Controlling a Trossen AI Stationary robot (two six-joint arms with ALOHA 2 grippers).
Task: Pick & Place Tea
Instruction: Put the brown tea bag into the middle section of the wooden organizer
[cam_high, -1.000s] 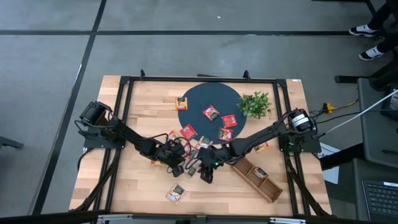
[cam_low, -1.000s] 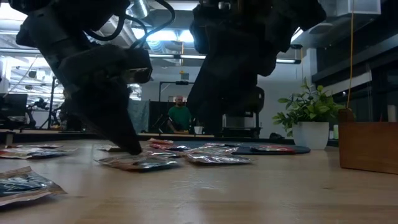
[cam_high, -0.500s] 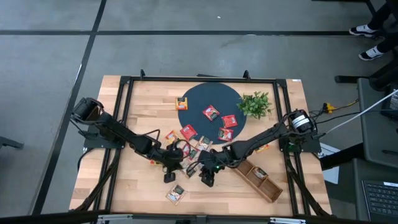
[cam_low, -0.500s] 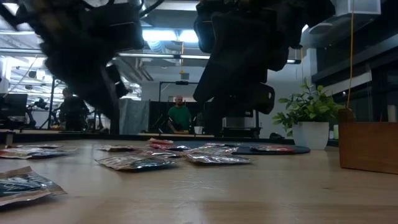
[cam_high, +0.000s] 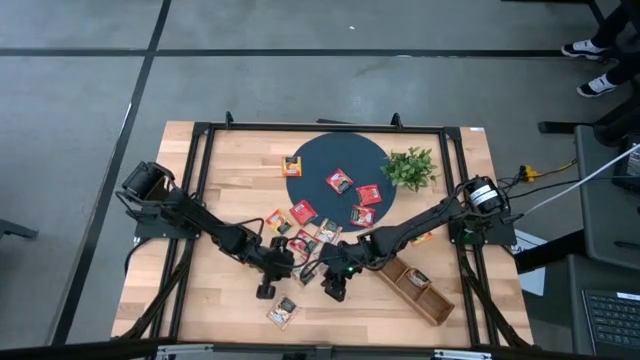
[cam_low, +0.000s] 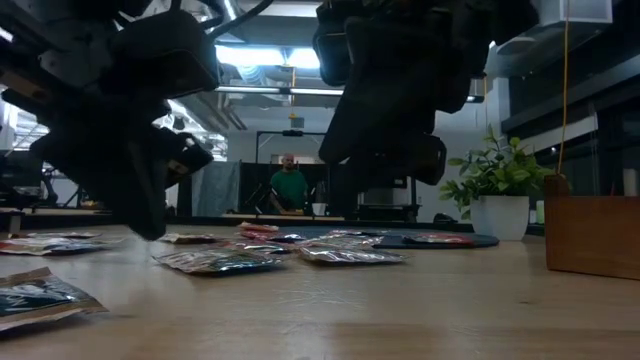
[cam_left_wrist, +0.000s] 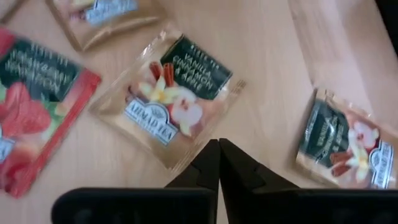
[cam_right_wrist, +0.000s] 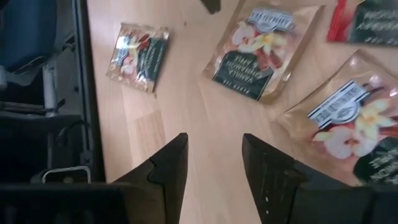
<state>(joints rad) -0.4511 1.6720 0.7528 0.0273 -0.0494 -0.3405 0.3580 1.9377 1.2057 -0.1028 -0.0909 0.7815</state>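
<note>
High view: I see the tea packets (cam_high: 340, 182) spread over the round dark mat (cam_high: 310, 160) and the middle of the surface (cam_high: 200, 310); one lies alone near the front edge (cam_high: 281, 312).

Left wrist view: my left end effector (cam_left_wrist: 219, 163) has its fingers pressed together, empty, over a vanilla-cinnamon-apple packet (cam_left_wrist: 166, 99).

Right wrist view: my right end effector (cam_right_wrist: 214, 165) is spread, holding nothing.

Judgement: packets are light, thin, slick and flexible; pinch one by an edge.
</note>
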